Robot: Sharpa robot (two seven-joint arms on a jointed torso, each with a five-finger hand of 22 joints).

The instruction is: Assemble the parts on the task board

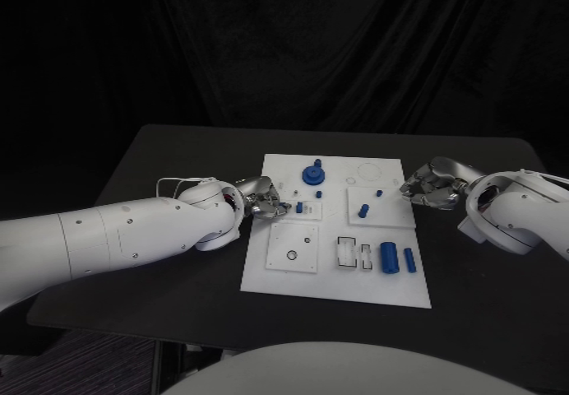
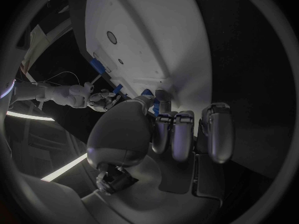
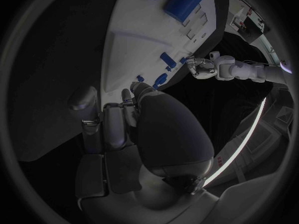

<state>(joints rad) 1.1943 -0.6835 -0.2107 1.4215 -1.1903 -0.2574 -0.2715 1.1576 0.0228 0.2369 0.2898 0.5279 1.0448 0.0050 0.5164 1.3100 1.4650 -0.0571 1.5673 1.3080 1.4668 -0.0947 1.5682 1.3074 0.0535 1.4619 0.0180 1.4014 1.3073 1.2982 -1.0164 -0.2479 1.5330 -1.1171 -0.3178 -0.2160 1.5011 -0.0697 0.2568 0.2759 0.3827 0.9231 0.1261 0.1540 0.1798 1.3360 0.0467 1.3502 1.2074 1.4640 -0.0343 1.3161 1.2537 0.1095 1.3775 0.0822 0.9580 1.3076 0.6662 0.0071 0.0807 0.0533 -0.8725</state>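
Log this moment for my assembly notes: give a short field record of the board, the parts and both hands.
surface: black table
task board: white plate, mid-table between the hands
standing part: blue round piece with a peg, near the board's far edge
lying parts: two blue cylinders side by side near the board's right edge
left hand: at the board's left edge, fingers curled; whether it holds a part is unclear
right hand: at the board's right edge, fingers curled in, nothing seen in it
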